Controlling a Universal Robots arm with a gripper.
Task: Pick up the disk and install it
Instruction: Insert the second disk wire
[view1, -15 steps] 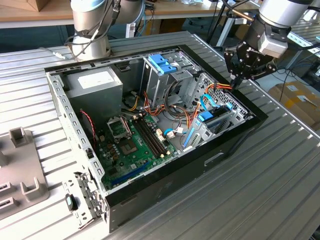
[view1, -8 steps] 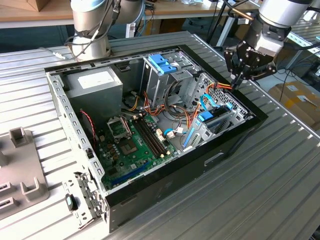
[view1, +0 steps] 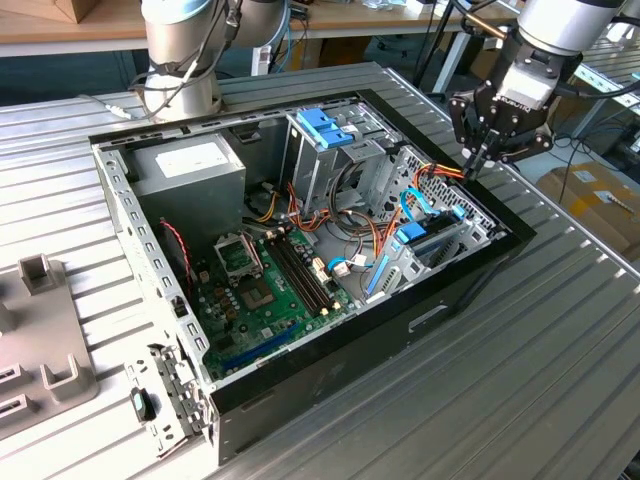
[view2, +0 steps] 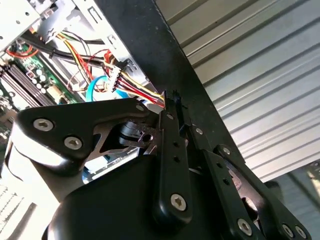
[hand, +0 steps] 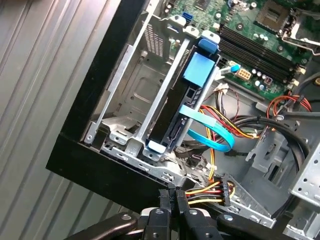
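Blue-framed disk (hand: 177, 107) seemingly seated in its bay, gripper (hand: 175, 196) closed on wires.

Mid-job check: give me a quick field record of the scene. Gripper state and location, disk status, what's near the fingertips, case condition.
gripper: gripper shut, holding wires, at the computer case's edge on the exterior view's right
disk: disk in its blue carrier, standing on edge in the drive cage, apart from the gripper
near fingertips: bundle of red, yellow and black wires held between the fingertips
cable: blue flat cable runs from the disk's end
case: computer case open, lying on its side, motherboard exposed
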